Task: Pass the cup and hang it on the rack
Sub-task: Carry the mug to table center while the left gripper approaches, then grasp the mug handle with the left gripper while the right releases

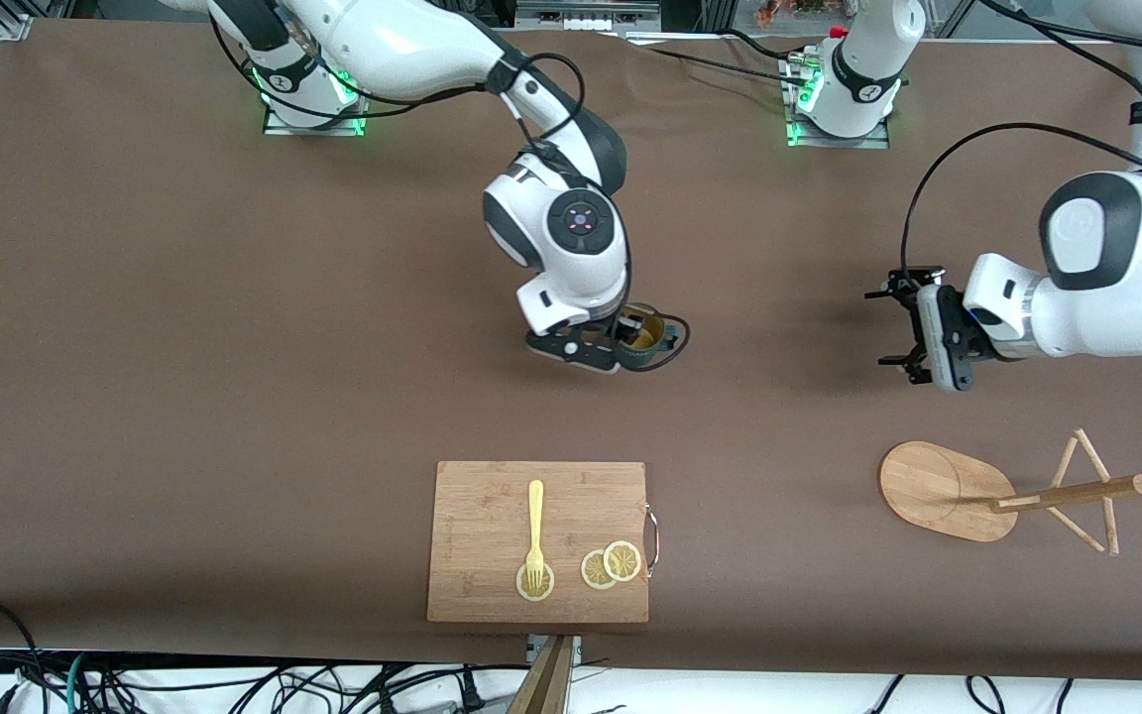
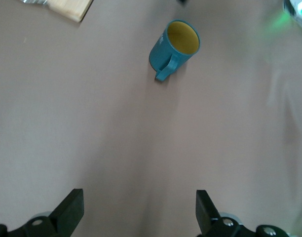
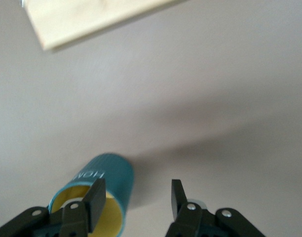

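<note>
early going: my right end effector [image 1: 621, 342] open above the cup [image 1: 646, 340], left end effector [image 1: 903, 322] released; handover, rack [image 1: 1007, 493] remain.

Cutting board [image 1: 492, 516] w/ fork [image 1: 535, 531] & lemon slices [image 1: 611, 564].

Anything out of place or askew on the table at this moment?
Nothing is spilled or broken. The right end effector is above the upright cup, clear of the rim, now opening. The rack stands toward the left arm's end; the left end effector waits open.
</note>
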Motion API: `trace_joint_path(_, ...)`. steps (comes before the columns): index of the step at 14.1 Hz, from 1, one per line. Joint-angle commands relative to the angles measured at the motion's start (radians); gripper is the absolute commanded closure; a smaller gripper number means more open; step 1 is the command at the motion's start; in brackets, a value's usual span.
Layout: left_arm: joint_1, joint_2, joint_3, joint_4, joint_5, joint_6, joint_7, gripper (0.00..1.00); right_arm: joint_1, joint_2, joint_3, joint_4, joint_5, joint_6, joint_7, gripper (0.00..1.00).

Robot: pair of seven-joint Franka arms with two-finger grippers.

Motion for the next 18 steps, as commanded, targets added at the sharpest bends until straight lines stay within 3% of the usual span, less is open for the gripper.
trace_joint_path(1,-0.013,0.029,-0.050,-0.085,-0.121,0.154,0.250,0.00,-0.111,-0.114,0.021,-0.018,0.023,-0.132,-0.111,0.32)
trace_joint_path(2,-0.017,0.045,-0.059,-0.134,-0.222,0.211,0.340,0.00,-0.159,-0.148,0.019,-0.018,0.054,-0.183,-0.199,0.23)
trace_joint_path(3,-0.020,0.058,-0.068,-0.169,-0.311,0.249,0.425,0.00,-0.203,-0.180,0.013,-0.020,0.077,-0.233,-0.270,0.00)
trace_joint_path(5,-0.048,0.098,-0.077,-0.191,-0.434,0.289,0.563,0.00,-0.288,-0.254,-0.019,-0.049,0.082,-0.327,-0.332,0.00)
trace_joint_path(7,-0.069,0.143,-0.077,-0.197,-0.485,0.296,0.632,0.00,-0.377,-0.286,-0.039,-0.055,0.083,-0.384,-0.381,0.00)
trace_joint_path(9,-0.080,0.195,-0.077,-0.199,-0.550,0.297,0.742,0.00,-0.434,-0.341,-0.044,-0.067,0.085,-0.429,-0.578,0.00)
trace_joint_path(11,-0.106,0.245,-0.077,-0.208,-0.680,0.297,0.871,0.00,-0.468,-0.439,-0.076,-0.153,0.085,-0.423,-0.698,0.00)
trace_joint_path(13,-0.134,0.282,-0.077,-0.213,-0.786,0.300,0.956,0.00,-0.475,-0.516,-0.148,-0.211,0.085,-0.433,-0.858,0.00)
trace_joint_path(16,-0.180,0.330,-0.077,-0.210,-0.851,0.328,0.995,0.00,-0.474,-0.701,-0.188,-0.439,0.077,-0.395,-0.912,0.00)
trace_joint_path(18,-0.209,0.345,-0.077,-0.211,-0.870,0.329,0.995,0.00,-0.474,-0.728,-0.189,-0.471,0.066,-0.375,-0.918,0.00)
